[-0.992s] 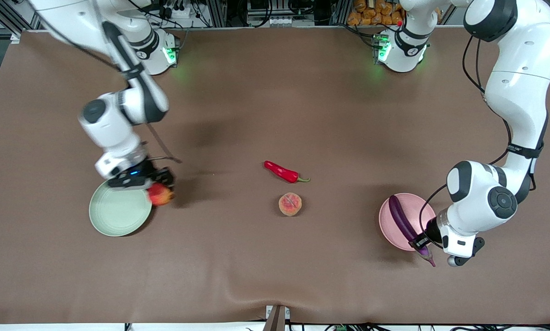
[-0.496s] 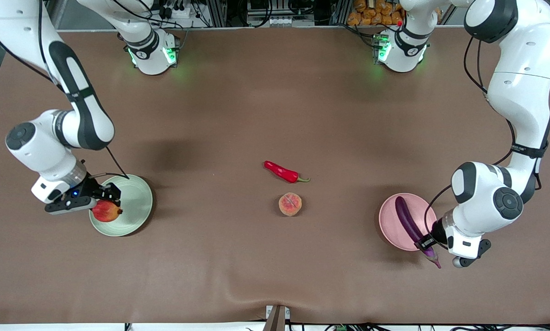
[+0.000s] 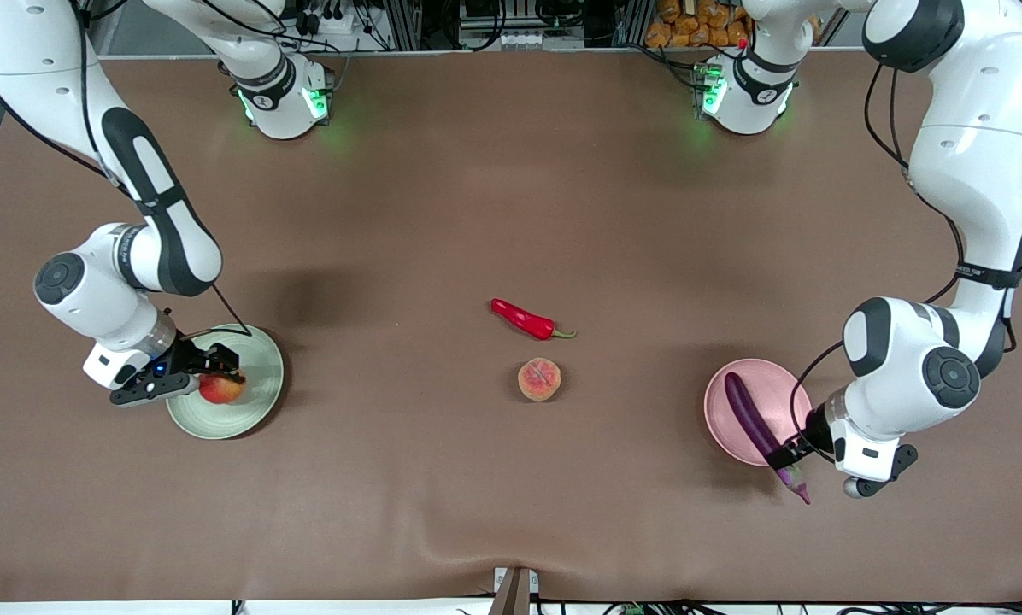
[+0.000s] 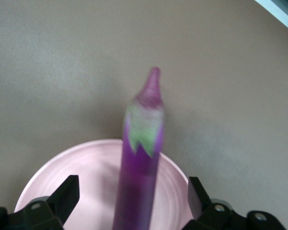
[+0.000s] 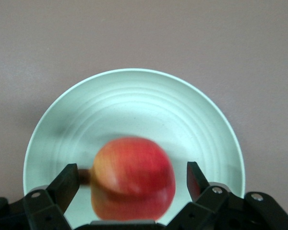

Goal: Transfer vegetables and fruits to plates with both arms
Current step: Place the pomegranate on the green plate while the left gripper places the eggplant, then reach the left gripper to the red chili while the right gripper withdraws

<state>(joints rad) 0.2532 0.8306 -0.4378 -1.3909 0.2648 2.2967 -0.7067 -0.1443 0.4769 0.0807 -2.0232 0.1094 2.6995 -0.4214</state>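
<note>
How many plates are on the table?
2. The green plate sits toward the right arm's end of the table, with the apple on it. The pink plate sits toward the left arm's end, with the eggplant lying across it. None looks hidden.

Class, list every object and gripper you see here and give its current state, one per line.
Apple: on the green plate, between open fingers.
Eggplant: lying across the pink plate, stem end past the rim.
Chili pepper: on the table, untouched.
Peach: on the table, untouched.
Right gripper: open.
Left gripper: open.
</note>
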